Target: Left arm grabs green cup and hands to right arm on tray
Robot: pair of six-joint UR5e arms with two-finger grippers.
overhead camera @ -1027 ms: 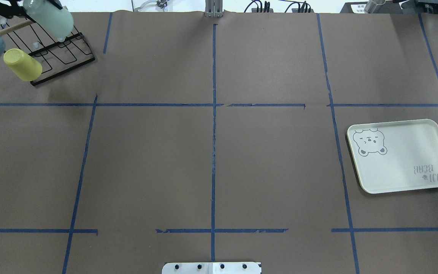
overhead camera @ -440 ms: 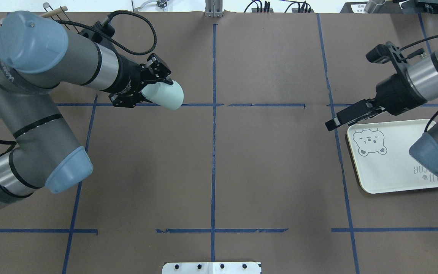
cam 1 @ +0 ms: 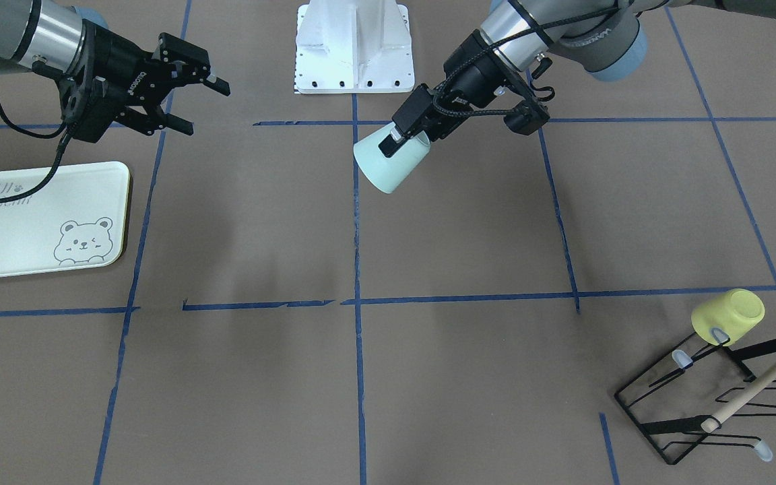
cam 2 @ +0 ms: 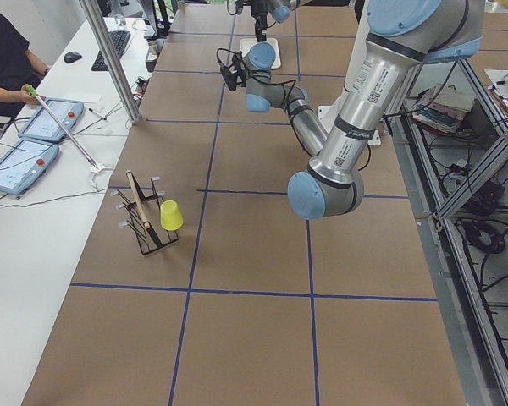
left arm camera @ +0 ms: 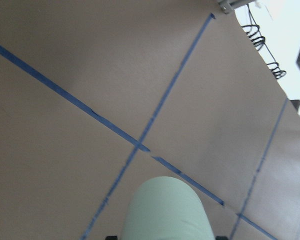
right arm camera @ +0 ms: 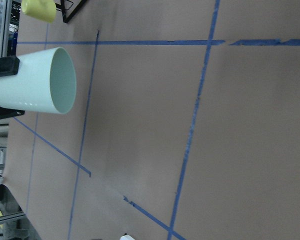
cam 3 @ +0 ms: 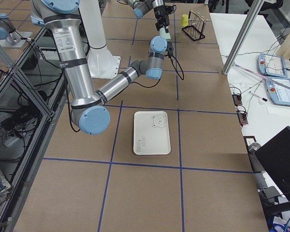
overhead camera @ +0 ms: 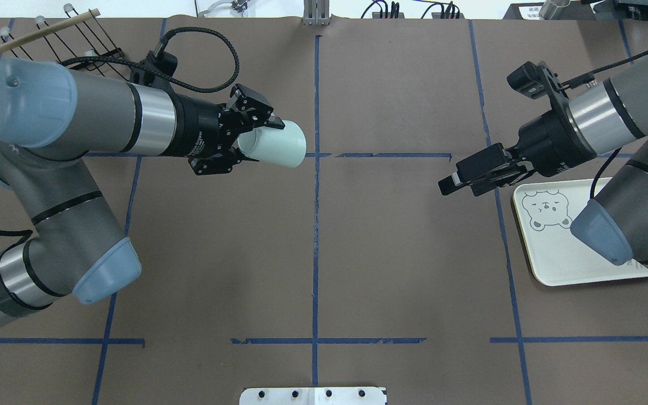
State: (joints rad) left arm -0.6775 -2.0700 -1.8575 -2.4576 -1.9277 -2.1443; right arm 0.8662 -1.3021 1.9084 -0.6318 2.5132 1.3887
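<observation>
Green cup (overhead camera: 272, 147) is in the air over the counter (overhead camera: 403, 253), just on the left arm's side of the centre tape line, not touching the surface. It lies roughly on its side, long axis running across the counter from one arm toward the other. The left gripper (overhead camera: 259, 140) pinches it at the closed base end, fingers on the outer wall. The open mouth points at the right arm; the right wrist view sees it at a slant.

Right gripper (cam 1: 205, 106) has its fingers spread, holds nothing, and faces the cup from well apart, with bare counter between. Judgement: handover not yet made. The right gripper would have to close that gap along the cup's axis and take the mouth end or the wall ahead of the left fingers, where room is tight.

Tray (overhead camera: 560, 270) sits flat by the right arm, partly under its elbow, near the right gripper. Nothing shows on its visible part.

Yellow cup (cam 1: 728, 315) hangs on the wire rack (cam 1: 698, 404) at the far corner on the left arm's side, well out of the path.
</observation>
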